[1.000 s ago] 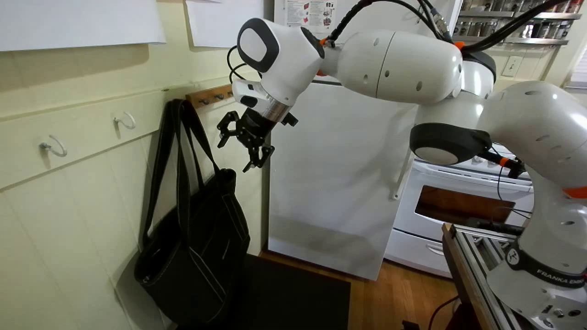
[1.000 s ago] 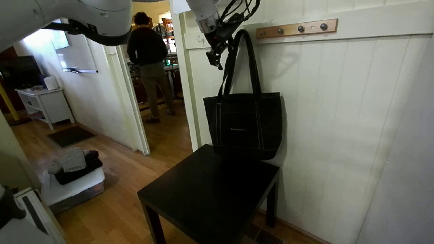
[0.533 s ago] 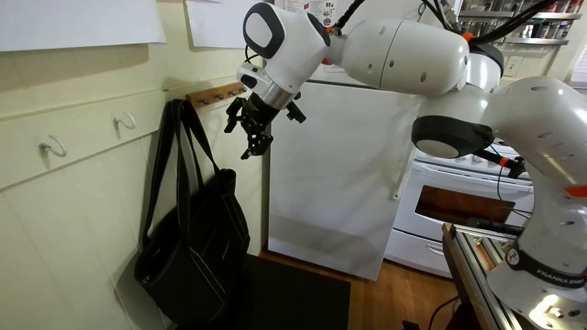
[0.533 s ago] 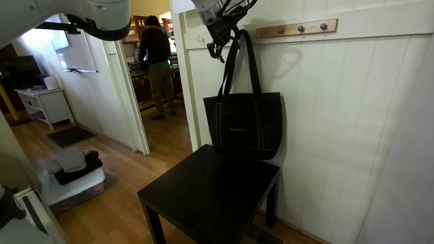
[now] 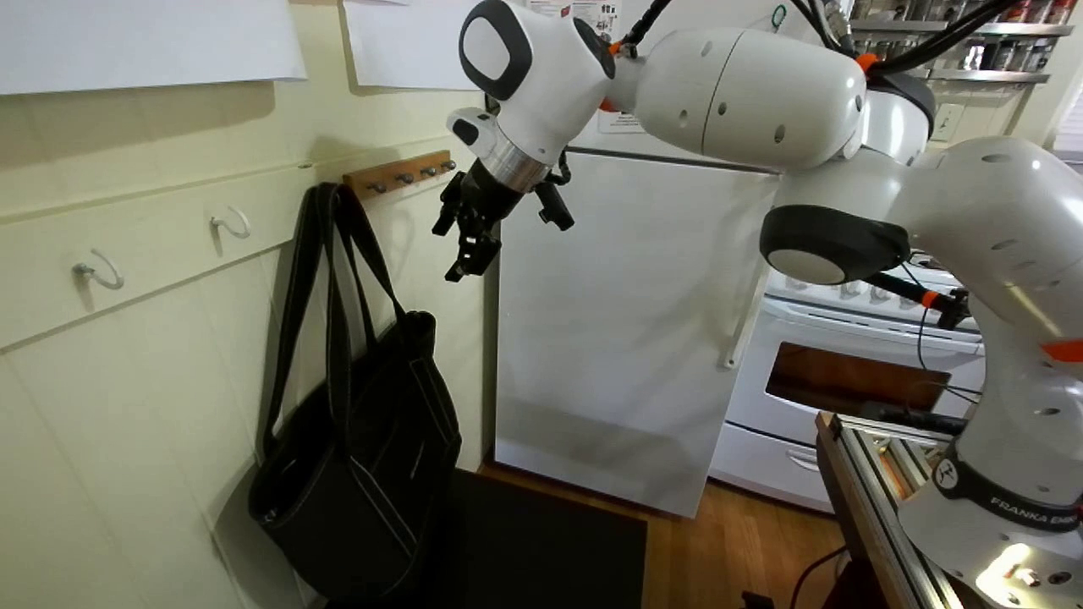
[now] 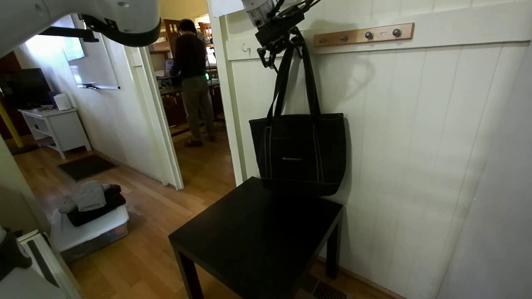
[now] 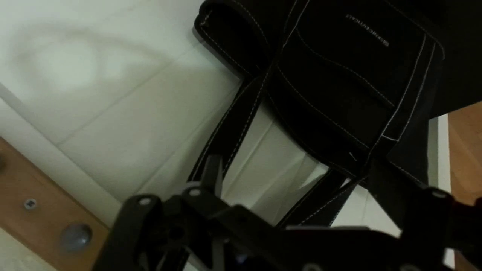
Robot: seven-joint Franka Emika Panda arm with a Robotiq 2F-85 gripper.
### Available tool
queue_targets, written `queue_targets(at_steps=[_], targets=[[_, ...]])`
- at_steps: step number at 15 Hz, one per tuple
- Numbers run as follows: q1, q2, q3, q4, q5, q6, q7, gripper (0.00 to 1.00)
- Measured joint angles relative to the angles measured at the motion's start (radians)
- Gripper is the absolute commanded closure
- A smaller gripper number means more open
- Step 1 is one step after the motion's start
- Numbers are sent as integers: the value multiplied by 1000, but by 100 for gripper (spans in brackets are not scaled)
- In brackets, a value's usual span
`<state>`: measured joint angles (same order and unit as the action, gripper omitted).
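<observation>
Left to right in an exterior view: pale wall [image 5: 110, 423], black bag [image 5: 372, 474] hanging on it by its straps [image 5: 338, 364], then the gripper [image 5: 447, 252], spread wide, holding nothing (white fridge [image 5: 622, 338] beyond). Likely a positioning step; gripping a strap would call for moving left.

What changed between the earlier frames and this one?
The robot arm has lifted its open jaws and carried them slightly rightward in both exterior views, turning them markedly. In an exterior view, the standing person in the background has shifted right. Nothing was taken hold of or let go. The hanging black tote bag and the black side table stayed put.
</observation>
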<state>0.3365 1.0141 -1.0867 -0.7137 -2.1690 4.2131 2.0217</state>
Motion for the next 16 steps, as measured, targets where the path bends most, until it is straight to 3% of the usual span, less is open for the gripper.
queue_targets(at_steps=[8, 16], targets=[[-52, -59, 52, -44, 6, -6, 157, 0], [-56, -92, 81, -97, 16, -12, 155, 0]])
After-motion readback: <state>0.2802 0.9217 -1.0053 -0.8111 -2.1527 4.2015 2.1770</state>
